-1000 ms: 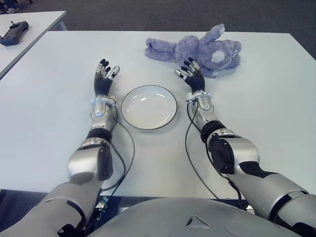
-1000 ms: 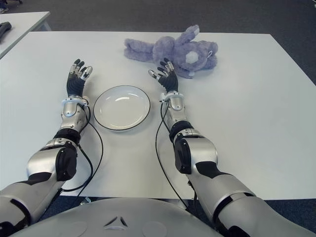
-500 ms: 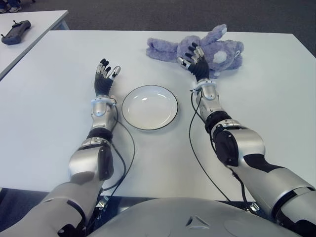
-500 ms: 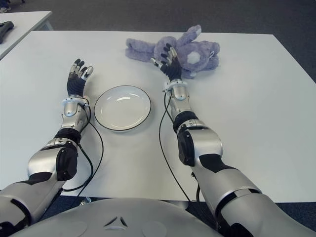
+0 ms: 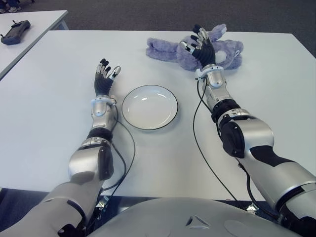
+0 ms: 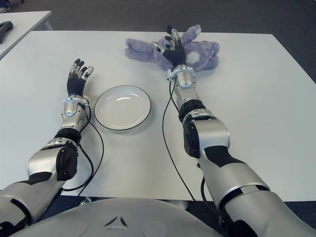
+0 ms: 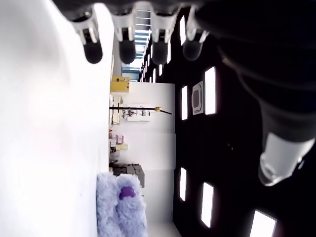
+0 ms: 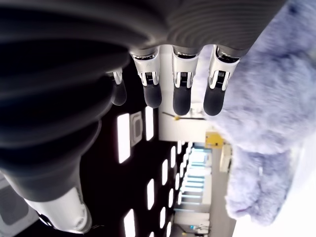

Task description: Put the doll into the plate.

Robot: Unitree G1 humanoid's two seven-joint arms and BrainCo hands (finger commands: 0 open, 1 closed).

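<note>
The purple plush doll (image 5: 197,49) is seen lying directly beneath the right hand (image 5: 201,45), whose fingers (image 8: 180,81) are spread, nothing grasped. The left hand (image 5: 104,79) is shown spread beside the plate (image 5: 149,107), on its left.

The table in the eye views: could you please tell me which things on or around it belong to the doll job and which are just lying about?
Job:
purple plush doll, at the table's far side
white plate, empty, between the arms
right hand, open over the doll
left hand, open, left of the plate

Lying about:
dark handheld controller on the side table
</note>
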